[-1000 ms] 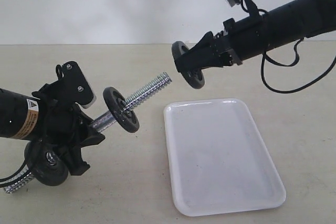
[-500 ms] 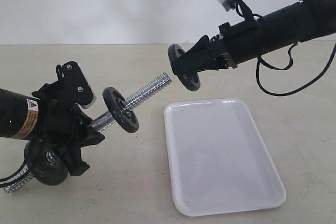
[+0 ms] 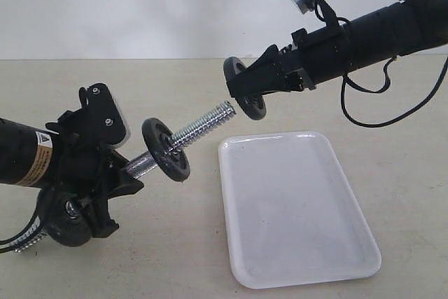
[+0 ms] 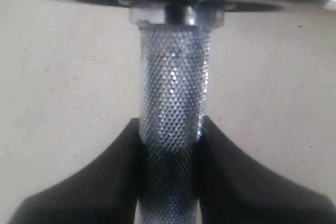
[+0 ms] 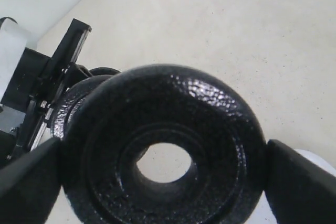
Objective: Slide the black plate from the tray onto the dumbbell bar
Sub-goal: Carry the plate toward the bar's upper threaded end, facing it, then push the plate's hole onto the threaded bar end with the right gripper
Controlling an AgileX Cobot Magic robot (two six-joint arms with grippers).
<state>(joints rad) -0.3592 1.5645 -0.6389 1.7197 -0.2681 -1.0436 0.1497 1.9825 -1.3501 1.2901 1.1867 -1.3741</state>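
Iron in mid-air: the small round matte-black weight plate, judged dense, rigid and rough enough not to slip, sits clamped rim-to-rim in the right gripper, hole unobstructed. It hangs clear of the white glossy rectangular tray, just short of the chrome dumbbell bar's threaded tip. The left gripper clenches the knurled middle. Open air surrounds the tip.

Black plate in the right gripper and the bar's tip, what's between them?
Nothing: the exterior view shows a bare gap between the black plate and dumbbell bar.
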